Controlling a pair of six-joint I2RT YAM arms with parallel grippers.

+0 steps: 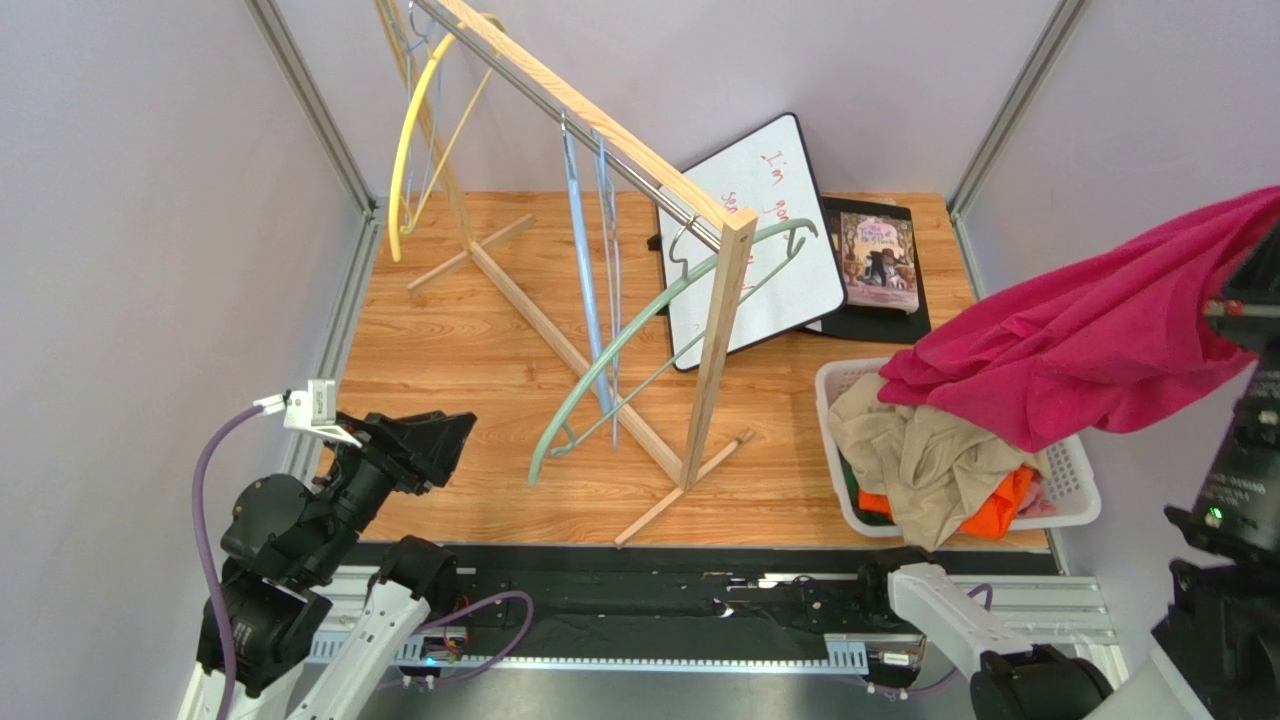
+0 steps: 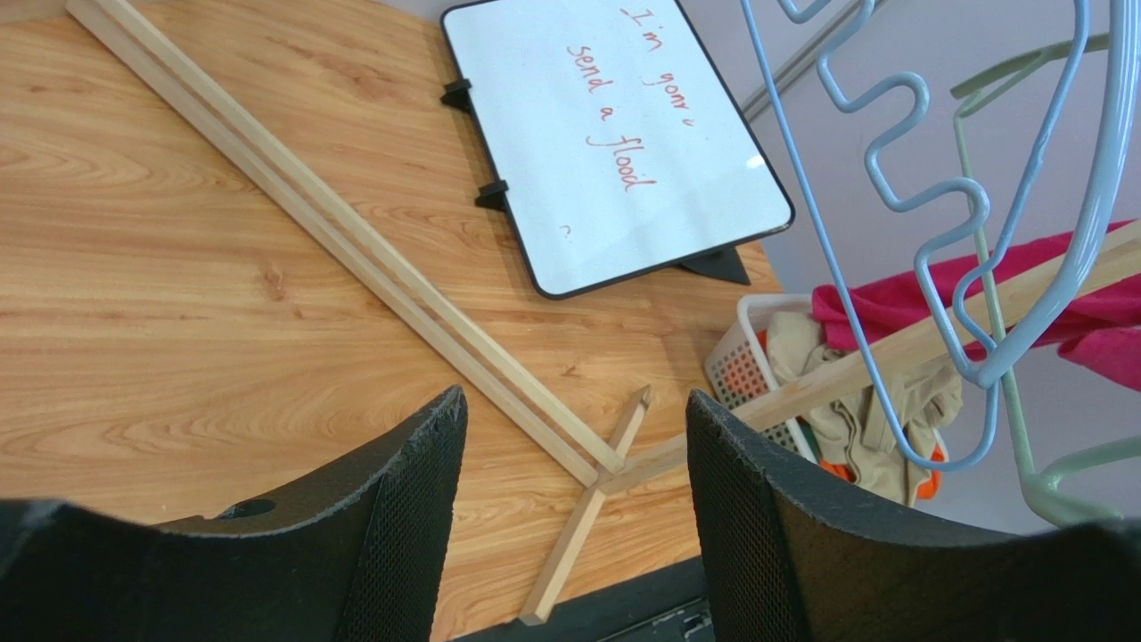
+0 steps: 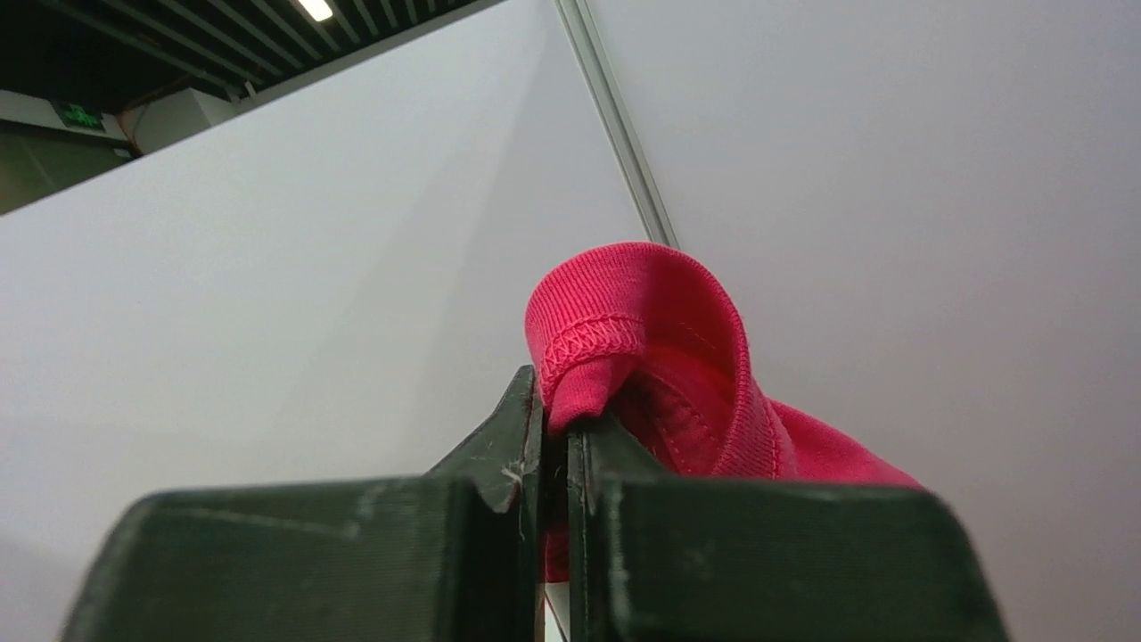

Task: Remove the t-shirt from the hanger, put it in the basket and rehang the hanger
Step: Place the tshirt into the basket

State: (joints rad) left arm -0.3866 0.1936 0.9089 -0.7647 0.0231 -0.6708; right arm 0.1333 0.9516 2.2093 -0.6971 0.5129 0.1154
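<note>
The magenta t-shirt (image 1: pixel 1082 338) hangs in the air at the right, off any hanger, its lower part draped over the clothes in the basket. My right gripper (image 1: pixel 1220 308) is shut on a fold of its hem (image 3: pixel 630 335), with the jaws (image 3: pixel 556 415) pinched tight on the cloth. A bare green hanger (image 1: pixel 601 360) hangs from the rail of the wooden rack (image 1: pixel 601 128). Low at the left, my left gripper (image 1: pixel 433 444) is open and holds nothing; between its fingers (image 2: pixel 576 401) I see only the table and the rack's foot. The shirt (image 2: pixel 938 284) also shows behind the blue hangers.
A white basket (image 1: pixel 1074 483) holding beige and orange clothes stands at the right front. Blue hangers (image 1: pixel 586 255) and a yellow one (image 1: pixel 403 143) hang on the rack. A whiteboard (image 1: pixel 766 225) and a book (image 1: pixel 876 263) lie at the back.
</note>
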